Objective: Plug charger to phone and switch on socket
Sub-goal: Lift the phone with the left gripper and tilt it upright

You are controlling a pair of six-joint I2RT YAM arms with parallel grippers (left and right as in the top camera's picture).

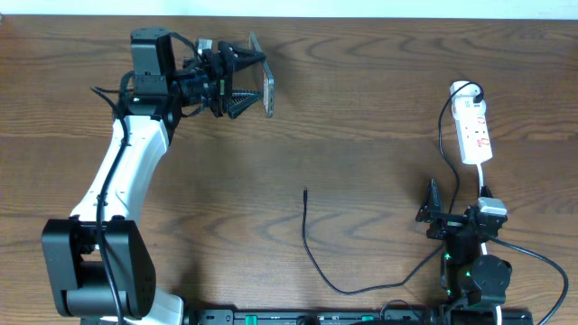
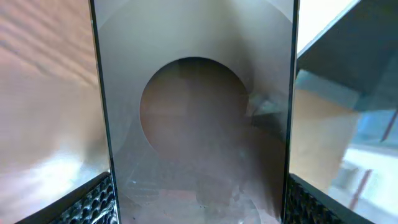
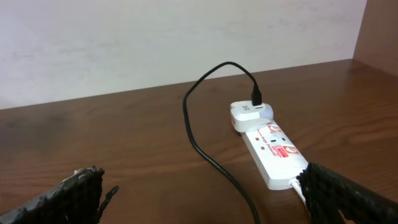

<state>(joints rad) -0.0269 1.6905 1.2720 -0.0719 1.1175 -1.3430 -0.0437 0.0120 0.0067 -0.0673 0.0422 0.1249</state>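
Observation:
My left gripper (image 1: 258,86) at the back left is shut on the phone (image 1: 268,90), held on edge above the table. In the left wrist view the phone (image 2: 199,112), with its dark oval, fills the space between the two fingers (image 2: 93,205). The socket (image 1: 475,132), a white strip, lies at the right. The charger's plug (image 3: 249,115) sits in the socket's (image 3: 273,152) far end. Its thin black cable (image 1: 316,266) loops along the front, and the tip (image 1: 305,191) lies on the mid table. My right gripper (image 1: 452,215) stands open just in front of the socket, with nothing between its fingers (image 3: 348,193).
The wooden table (image 1: 379,81) runs to a pale wall (image 3: 186,43) behind the socket. The socket's white cord (image 1: 483,181) passes by the right gripper. The arm bases and thick black cables (image 1: 542,262) crowd the front edge.

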